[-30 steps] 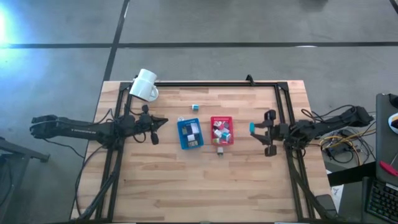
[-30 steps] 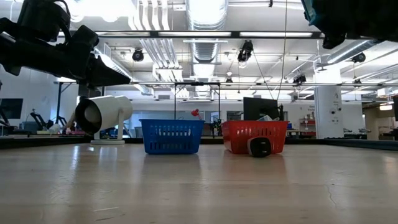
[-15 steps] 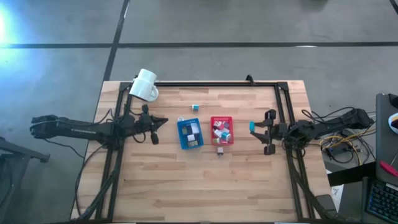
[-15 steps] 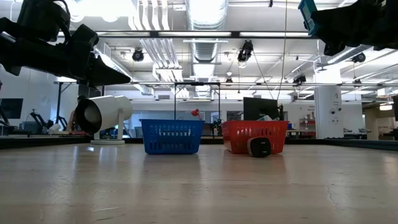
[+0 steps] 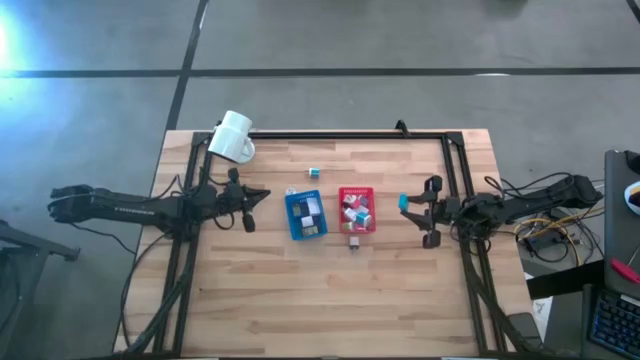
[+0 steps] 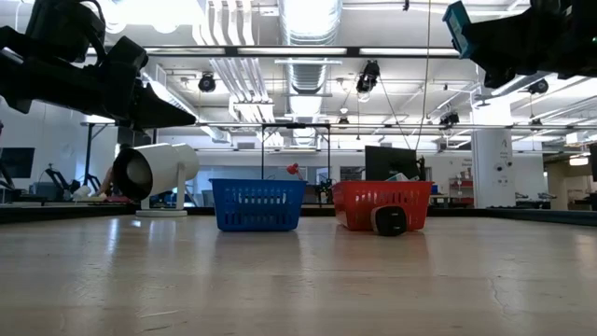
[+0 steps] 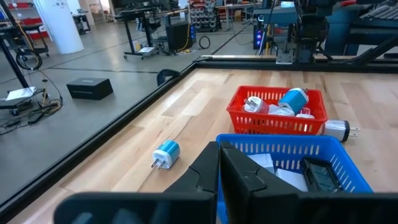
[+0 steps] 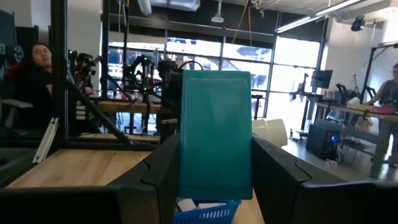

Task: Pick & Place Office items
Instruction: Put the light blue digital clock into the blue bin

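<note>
**Right gripper holding a teal block beside the red tray**

Overhead and table-level views, with both wrist views. The right gripper (image 5: 413, 211) hangs above the table (image 5: 330, 300), just to the right of the red tray (image 5: 356, 210). Its two fingers (image 8: 155, 177) stand about half apart and press against the two sides of a flat teal block (image 8: 215, 134), which is held upright between them, clear of the table. In the overhead view the block shows as a teal patch at the gripper's tip, near the red tray but apart from it; in the table-level view it shows at the upper right corner, high above the tabletop.

The left gripper (image 5: 258, 196) waits to the left of the blue tray (image 5: 305, 214), above the table, with its jaws closed and nothing between them.

The two trays stand side by side in the middle of the table, blue on the left, red on the right. The red tray holds several small items (image 7: 283, 106), white and light blue among them. The blue tray holds a few more, including a white one and a dark one. A small dark-and-silver item (image 5: 354, 241) lies on the table touching or just beside the red tray's near edge. A small blue-and-white plug (image 7: 165, 154) lies alone on the table behind the blue tray.

A white lamp-like cylinder stands on a round base at the table's far left corner.
</note>
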`<action>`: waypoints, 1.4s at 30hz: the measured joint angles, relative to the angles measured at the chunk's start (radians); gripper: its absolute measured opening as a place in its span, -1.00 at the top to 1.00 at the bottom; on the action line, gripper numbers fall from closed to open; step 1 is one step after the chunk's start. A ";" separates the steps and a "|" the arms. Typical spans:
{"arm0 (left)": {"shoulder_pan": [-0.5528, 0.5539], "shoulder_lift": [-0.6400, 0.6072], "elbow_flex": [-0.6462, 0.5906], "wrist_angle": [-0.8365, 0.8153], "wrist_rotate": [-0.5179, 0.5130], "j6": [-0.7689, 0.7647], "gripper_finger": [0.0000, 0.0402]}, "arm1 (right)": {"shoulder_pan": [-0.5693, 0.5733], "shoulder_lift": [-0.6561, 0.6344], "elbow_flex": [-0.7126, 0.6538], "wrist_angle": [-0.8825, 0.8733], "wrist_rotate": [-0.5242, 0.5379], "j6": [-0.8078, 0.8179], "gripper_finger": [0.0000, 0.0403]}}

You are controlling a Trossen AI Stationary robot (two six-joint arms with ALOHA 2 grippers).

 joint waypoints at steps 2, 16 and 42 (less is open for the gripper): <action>0.000 0.000 0.000 0.000 -0.002 0.013 0.92 | -0.001 0.001 0.000 0.000 0.000 0.000 0.25; 0.000 0.000 0.000 0.000 -0.002 0.014 0.92 | -0.003 0.004 0.008 0.002 -0.001 0.037 0.25; 0.000 0.000 0.000 -0.001 -0.001 0.014 0.92 | -0.003 0.193 0.097 0.000 -0.001 0.041 0.24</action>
